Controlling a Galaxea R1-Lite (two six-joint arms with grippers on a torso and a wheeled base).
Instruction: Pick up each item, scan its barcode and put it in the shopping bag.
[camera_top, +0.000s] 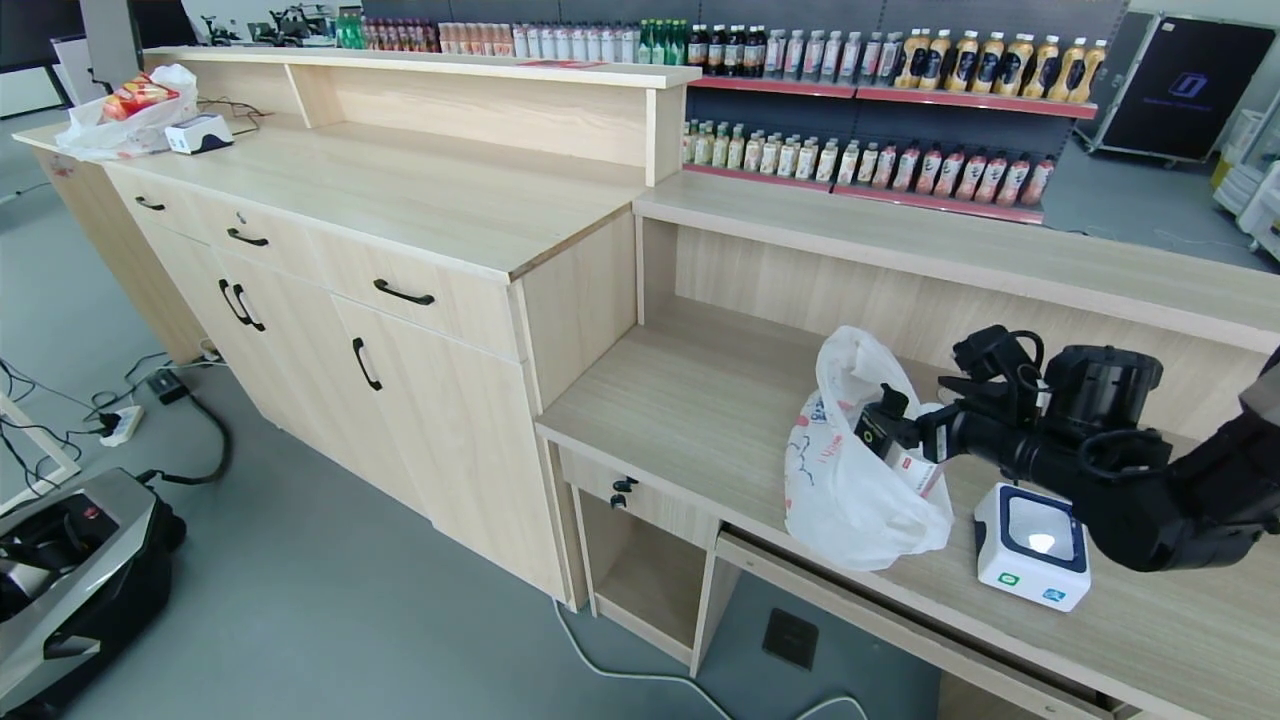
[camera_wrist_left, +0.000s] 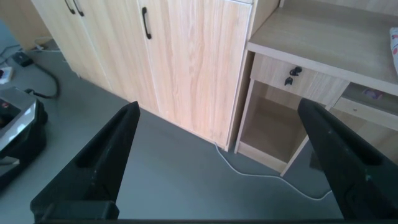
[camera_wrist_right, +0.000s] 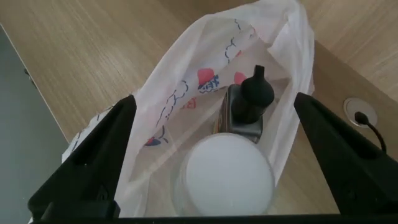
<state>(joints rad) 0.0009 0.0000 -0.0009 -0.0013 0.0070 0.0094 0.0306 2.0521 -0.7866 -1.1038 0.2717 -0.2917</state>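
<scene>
Though the right arm covers a corner of the white scanner (camera_top: 1030, 548) at the head view's lower right, the right hand (camera_top: 885, 430) shows at the mouth of the white shopping bag (camera_top: 850, 480) on the bench (camera_top: 700, 400), its fingers partly masked by plastic. From the left wrist, the left hand (camera_wrist_left: 217, 112) is spread wide and holds nothing, above grey floor (camera_wrist_left: 186, 168) beside a cabinet (camera_wrist_left: 193, 56). From the right wrist, the right hand (camera_wrist_right: 214, 102) gapes wide and grips nothing over the open bag, where a white round lid (camera_wrist_right: 227, 171) sits beside a dark bottle (camera_wrist_right: 239, 121).
</scene>
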